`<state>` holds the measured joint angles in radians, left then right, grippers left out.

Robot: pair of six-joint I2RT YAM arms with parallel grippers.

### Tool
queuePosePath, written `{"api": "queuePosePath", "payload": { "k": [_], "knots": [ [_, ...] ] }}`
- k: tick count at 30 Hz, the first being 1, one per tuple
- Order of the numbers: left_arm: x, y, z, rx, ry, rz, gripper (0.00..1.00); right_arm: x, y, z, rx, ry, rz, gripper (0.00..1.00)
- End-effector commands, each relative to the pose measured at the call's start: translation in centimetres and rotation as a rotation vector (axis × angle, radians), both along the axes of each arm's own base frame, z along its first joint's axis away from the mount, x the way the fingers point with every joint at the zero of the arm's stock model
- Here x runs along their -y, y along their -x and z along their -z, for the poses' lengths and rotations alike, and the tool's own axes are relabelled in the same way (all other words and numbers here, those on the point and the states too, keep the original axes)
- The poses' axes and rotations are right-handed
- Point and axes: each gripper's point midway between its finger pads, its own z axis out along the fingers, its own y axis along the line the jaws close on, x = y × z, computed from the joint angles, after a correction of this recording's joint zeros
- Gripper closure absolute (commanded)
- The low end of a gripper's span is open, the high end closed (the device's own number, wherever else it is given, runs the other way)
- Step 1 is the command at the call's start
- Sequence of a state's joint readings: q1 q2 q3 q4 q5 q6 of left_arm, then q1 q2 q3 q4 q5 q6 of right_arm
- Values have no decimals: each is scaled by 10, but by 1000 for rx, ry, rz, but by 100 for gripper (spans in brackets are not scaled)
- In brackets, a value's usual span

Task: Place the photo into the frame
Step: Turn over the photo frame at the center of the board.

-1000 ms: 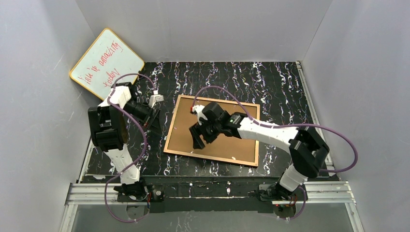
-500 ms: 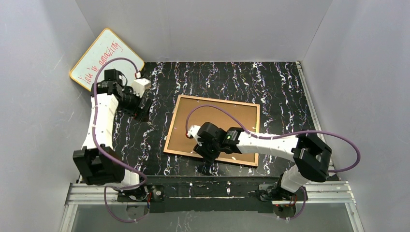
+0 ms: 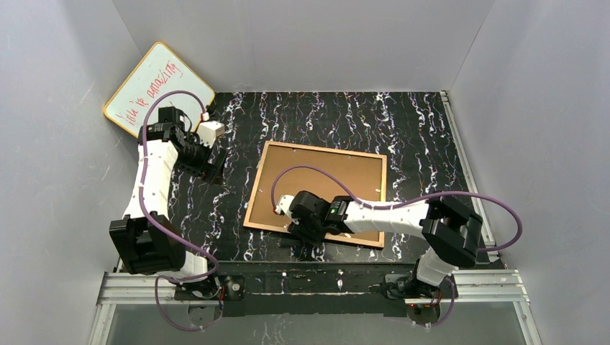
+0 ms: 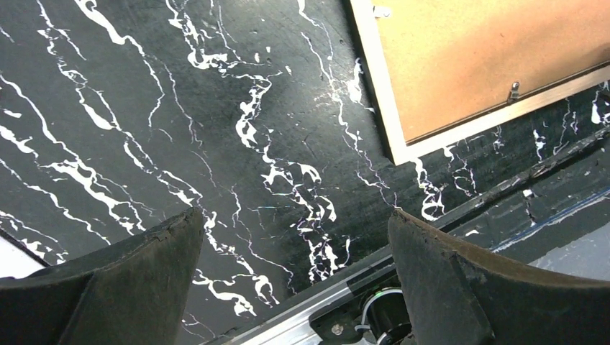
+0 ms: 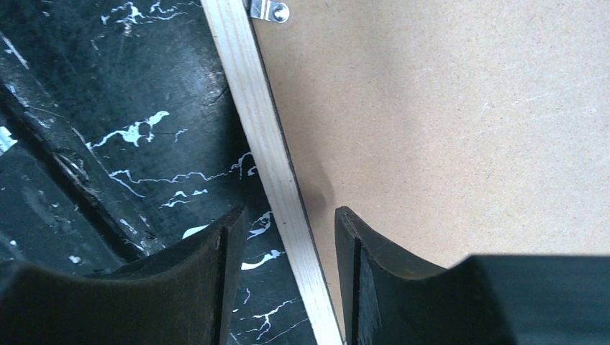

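The arm bases are sitting on the aluminium rail (image 3: 316,284) at the near edge of the table (image 3: 360,118).

Just beyond it, the right gripper (image 5: 289,215) is pointing down over the near rail of the frame (image 3: 255,188), close to the middle of that rail. Its jaws are standing partly apart and are straddling the light wood rail. One of the fingers (image 5: 194,287) is hanging over the black table surface and the other over the backing panel (image 3: 324,172). A gap is showing between the table-side finger and the rail, so nothing is being grasped.

The frame is lying flat at the centre of the table, wood-coloured back facing up. The brown backing panel is sitting inside it. A small metal clip (image 5: 270,10) is showing on the rail at the panel's edge.

Farther back on the left, the left gripper (image 4: 295,214) is hovering above bare table, well apart from the frame. Its jaws are fully released and are holding nothing.

At the far left corner, a whiteboard (image 3: 155,90) with red writing is leaning against the wall.
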<state>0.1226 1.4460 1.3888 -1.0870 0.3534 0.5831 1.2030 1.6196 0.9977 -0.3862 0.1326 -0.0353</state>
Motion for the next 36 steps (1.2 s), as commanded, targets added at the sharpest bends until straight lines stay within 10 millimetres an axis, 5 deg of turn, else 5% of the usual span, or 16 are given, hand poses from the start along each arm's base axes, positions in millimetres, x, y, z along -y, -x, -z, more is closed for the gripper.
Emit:
{"api": "queuePosePath", "payload": {
  "k": [1, 4, 13, 15, 27, 36],
  "knots": [
    [12, 13, -3, -21, 65, 18, 2, 3, -9, 8, 51, 27, -3, 45],
    [15, 18, -1, -26, 79, 38, 2, 3, -6, 12, 41, 38, -10, 49],
    [45, 39, 3, 88, 209, 255, 2, -3, -13, 5, 85, 23, 6, 95],
    [51, 44, 6, 157, 218, 335, 2, -11, -17, -4, 100, 5, 6, 99],
    [76, 56, -19, 746, 54, 922, 2, -78, -43, -123, 65, -310, 31, 99],
    [84, 32, -49, 1128, -203, 1223, 2, -98, -45, -195, -121, -562, 6, 99]
  ]
}}
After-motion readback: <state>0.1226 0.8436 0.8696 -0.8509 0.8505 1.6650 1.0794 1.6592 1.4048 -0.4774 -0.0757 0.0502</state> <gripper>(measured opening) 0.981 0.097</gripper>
